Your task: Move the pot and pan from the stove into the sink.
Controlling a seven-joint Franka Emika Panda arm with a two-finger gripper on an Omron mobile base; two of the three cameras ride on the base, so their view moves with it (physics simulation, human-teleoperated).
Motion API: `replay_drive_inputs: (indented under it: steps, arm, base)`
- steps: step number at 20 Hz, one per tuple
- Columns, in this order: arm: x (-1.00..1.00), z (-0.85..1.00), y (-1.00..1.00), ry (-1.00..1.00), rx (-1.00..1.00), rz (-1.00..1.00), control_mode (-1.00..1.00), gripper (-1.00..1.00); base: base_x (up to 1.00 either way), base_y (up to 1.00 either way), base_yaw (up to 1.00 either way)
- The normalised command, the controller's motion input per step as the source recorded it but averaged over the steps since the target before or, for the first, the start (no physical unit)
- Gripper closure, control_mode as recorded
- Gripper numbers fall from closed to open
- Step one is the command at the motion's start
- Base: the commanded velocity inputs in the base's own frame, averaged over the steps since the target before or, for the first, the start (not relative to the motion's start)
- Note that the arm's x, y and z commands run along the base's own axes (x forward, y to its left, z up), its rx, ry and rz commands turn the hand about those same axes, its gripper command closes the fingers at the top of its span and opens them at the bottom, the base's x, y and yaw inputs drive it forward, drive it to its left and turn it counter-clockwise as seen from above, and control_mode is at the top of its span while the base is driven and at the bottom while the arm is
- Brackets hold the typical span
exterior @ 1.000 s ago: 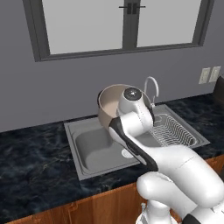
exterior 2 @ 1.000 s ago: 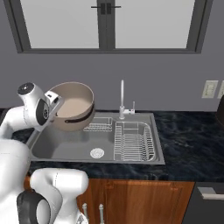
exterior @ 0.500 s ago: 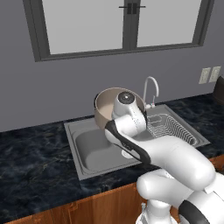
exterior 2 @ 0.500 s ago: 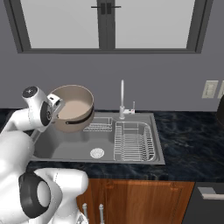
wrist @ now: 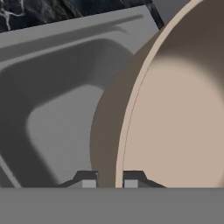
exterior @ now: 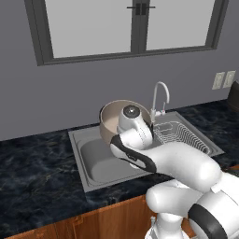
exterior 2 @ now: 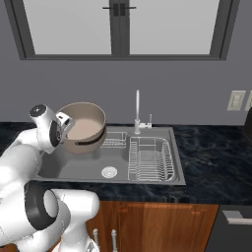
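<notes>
The beige pot hangs tilted above the left basin of the grey steel sink, its pale inside facing up and toward me. My gripper is shut on the pot's rim, one fingertip outside the wall and one inside. From the right base camera, the pot is held at its left edge by the gripper, over the sink. A dark curved handle runs along the pot's lower side. The pan and the stove are out of view.
A curved silver faucet stands behind the sink, close to the right of the pot. A wire rack fills the right basin. Dark marble counter lies on both sides, with a window above.
The arm has lowered the pot a little toward the left basin, with the grip on the rim unchanged.
</notes>
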Motion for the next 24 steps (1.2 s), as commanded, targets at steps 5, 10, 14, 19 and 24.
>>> replay_drive_inputs:
  steps: [5,10,14,19,24]
  arm:
    - [0.11,-0.39,0.05,0.0,0.01,0.0,-1.0,1.0]
    - [0.15,-0.36,0.09,0.0,0.01,0.0,-1.0,1.0]
    - [0.15,-0.34,0.13,0.0,0.01,0.0,-1.0,1.0]
    - [0.01,-0.09,0.02,-0.01,0.04,0.0,-1.0,1.0]
    - [0.0,-0.05,-0.01,0.0,0.09,0.0,-1.0,1.0]
  base:
    - [0.0,0.0,0.0]
    - [0.0,0.0,0.0]
    - [0.0,0.0,0.0]
    - [0.0,0.0,0.0]
    - [0.0,0.0,0.0]
